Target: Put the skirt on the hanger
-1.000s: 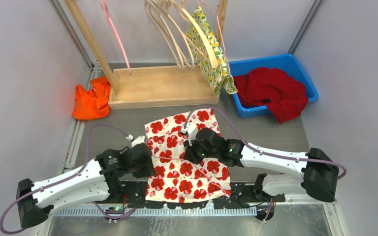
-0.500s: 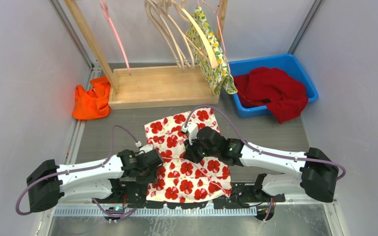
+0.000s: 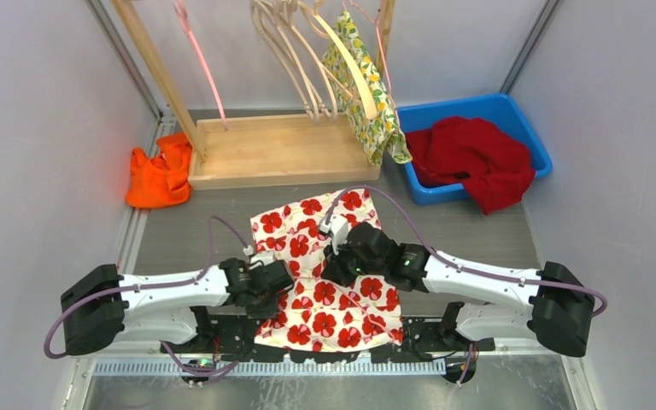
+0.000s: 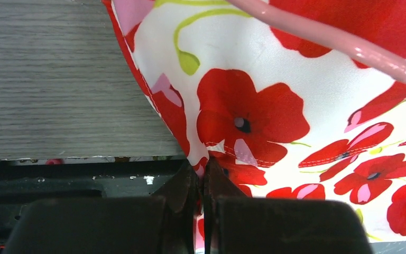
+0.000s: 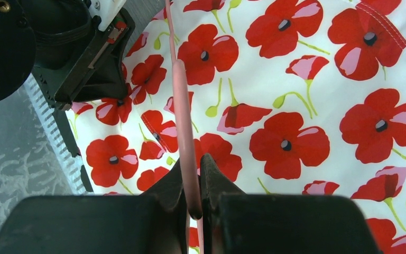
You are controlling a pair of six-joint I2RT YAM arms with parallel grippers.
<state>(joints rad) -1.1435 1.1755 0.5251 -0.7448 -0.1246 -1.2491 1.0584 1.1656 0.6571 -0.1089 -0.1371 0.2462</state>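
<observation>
Lying flat, the skirt runs lengthwise, near edge to far.

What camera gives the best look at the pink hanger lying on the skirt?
Right wrist view: the pink hanger runs up the frame over the skirt, pinched in the jaws of the right gripper. Left wrist catches only a short stretch in its corner; from the top it's only a faint thin line.

White skirt, red poppies; pink hanger; blue bin.
</observation>
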